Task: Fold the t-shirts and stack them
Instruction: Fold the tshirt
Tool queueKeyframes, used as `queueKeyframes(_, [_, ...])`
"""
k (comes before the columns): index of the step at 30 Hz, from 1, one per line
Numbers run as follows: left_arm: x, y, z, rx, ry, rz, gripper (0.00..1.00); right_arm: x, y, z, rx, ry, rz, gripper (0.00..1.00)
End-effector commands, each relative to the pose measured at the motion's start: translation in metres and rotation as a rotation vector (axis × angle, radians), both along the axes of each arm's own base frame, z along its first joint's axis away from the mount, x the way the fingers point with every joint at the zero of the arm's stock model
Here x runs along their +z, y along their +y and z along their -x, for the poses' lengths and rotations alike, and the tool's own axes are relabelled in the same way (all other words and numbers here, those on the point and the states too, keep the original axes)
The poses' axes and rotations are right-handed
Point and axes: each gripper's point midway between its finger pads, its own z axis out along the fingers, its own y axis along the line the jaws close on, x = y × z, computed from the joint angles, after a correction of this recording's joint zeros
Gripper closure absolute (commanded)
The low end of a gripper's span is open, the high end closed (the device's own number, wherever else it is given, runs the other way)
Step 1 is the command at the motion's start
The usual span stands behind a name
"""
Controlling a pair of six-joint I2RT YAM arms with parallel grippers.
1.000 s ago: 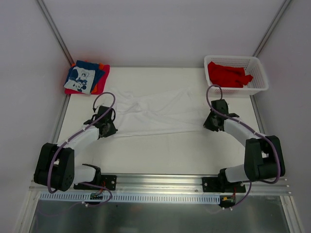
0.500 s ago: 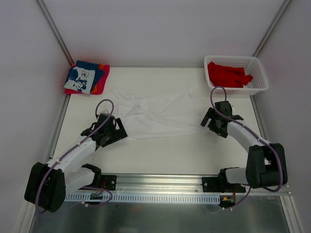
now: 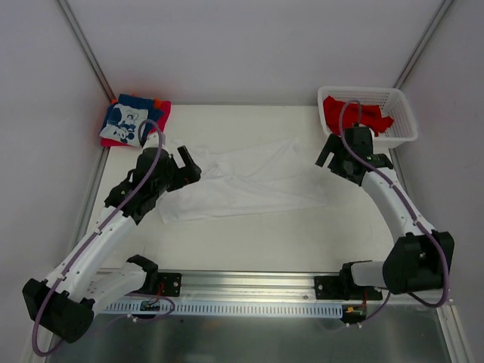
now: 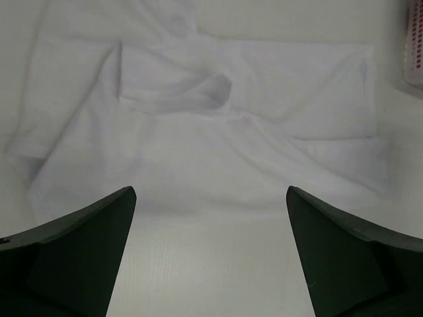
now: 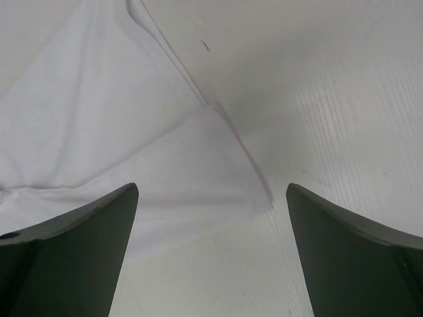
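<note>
A plain white t-shirt (image 3: 249, 181) lies crumpled and partly spread across the middle of the table, and nothing holds it. My left gripper (image 3: 189, 162) hovers open over the shirt's left end; in the left wrist view the white t-shirt (image 4: 218, 132) lies ahead of the open left gripper (image 4: 209, 193). My right gripper (image 3: 327, 155) is open at the shirt's right end, where a corner of the white t-shirt (image 5: 165, 152) reaches between the open right gripper (image 5: 211, 189). Folded t-shirts (image 3: 133, 122) in blue, red and orange are stacked at the back left. Red t-shirts (image 3: 355, 117) fill the basket.
The white lattice basket (image 3: 404, 121) stands at the back right corner, close behind the right arm. Metal frame posts rise at both back corners. A metal rail (image 3: 249, 283) with the arm bases runs along the near edge.
Both grippers opened and let go of the white t-shirt. Both arms then rose and reached farther back, the left one stretching out. The shirt now lies slack, its near edge slightly nearer.
</note>
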Motion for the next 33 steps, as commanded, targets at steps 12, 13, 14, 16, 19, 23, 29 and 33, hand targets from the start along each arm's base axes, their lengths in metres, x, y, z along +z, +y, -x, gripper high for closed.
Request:
queueKeyframes(12, [-0.095,0.067,-0.149,0.076,0.025,-0.245,0.01,-0.041,0.041,-0.131,0.169,0.165,-0.289,0.00])
queueKeyframes(13, [-0.098,0.068,-0.156,0.060,0.027,-0.235,0.01,-0.044,0.042,-0.133,0.173,0.166,-0.292,0.00])
queueKeyframes(14, [-0.088,0.060,-0.171,0.008,-0.021,-0.185,0.01,-0.047,0.042,-0.134,0.177,0.168,-0.293,0.00])
queueKeyframes(16, [-0.099,0.072,-0.185,-0.008,-0.017,-0.172,0.01,-0.050,0.043,-0.133,0.186,0.157,-0.300,0.01])
queueKeyframes(19, [-0.085,0.065,-0.212,-0.105,-0.103,-0.078,0.01,-0.055,0.044,-0.132,0.199,0.152,-0.312,0.00])
queueKeyframes(23, [-0.070,0.091,-0.237,-0.128,-0.159,-0.003,0.01,-0.058,0.051,-0.128,0.222,0.164,-0.347,0.00])
queueKeyframes(29, [-0.078,0.122,-0.267,-0.140,-0.124,0.056,0.01,-0.056,0.055,-0.120,0.250,0.168,-0.363,0.00])
queueKeyframes(33, [-0.092,0.129,-0.284,-0.128,-0.091,0.054,0.01,-0.051,0.056,-0.116,0.266,0.156,-0.368,0.01])
